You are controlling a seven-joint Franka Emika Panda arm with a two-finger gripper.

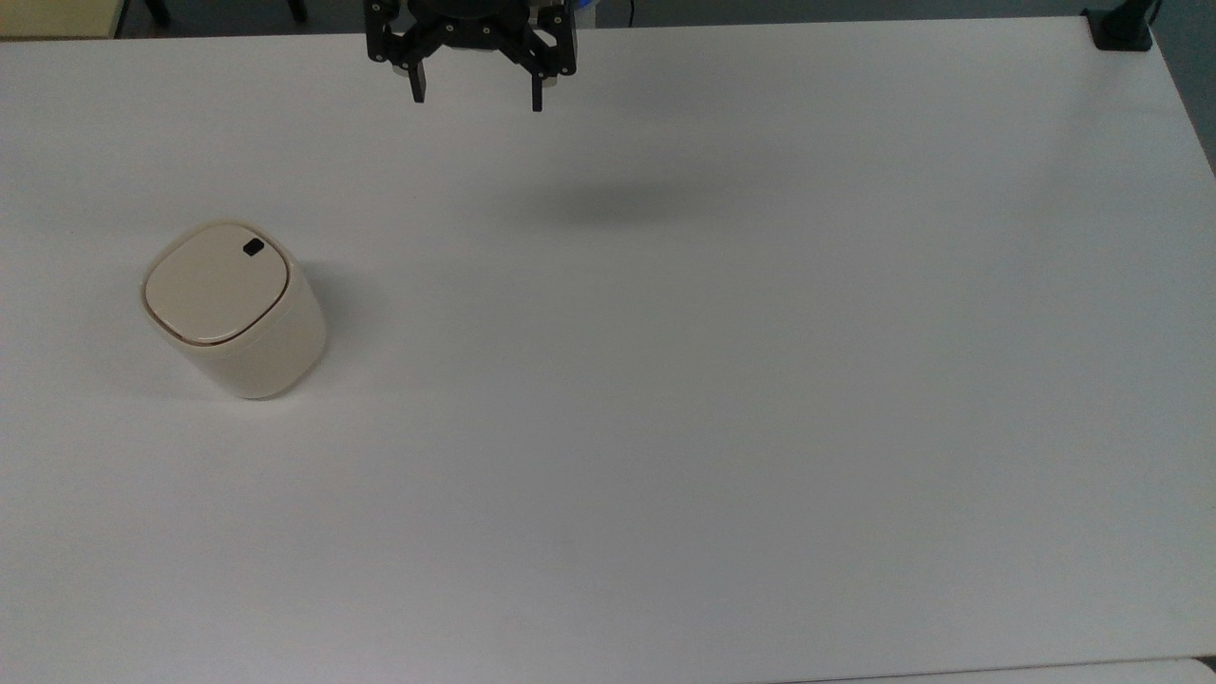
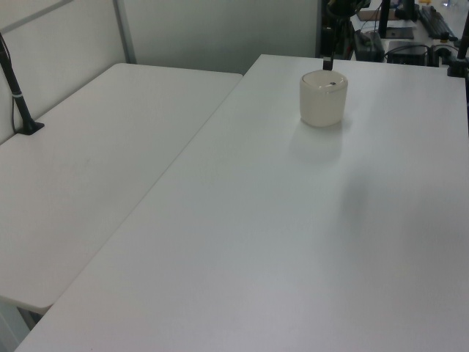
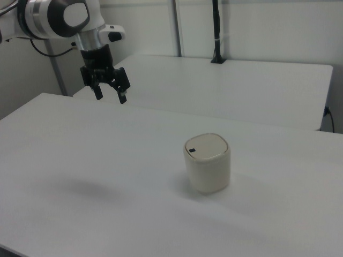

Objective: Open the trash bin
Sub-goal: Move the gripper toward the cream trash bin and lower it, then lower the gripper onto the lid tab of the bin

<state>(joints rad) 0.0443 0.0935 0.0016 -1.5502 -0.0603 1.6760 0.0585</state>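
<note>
The cream-beige trash bin stands upright on the white table at the top view's left, its flat lid shut, with a small black button near the lid's far right edge. It also stands in the left view, trash bin, and in the right view, trash bin. My black gripper hangs open high above the table's far edge, well apart from the bin, nothing between its fingers. In the right view the gripper hovers up and left of the bin.
The white table spreads wide to the top view's right of the bin. A second white table stands alongside. A black clamp post sits at the top view's far right corner.
</note>
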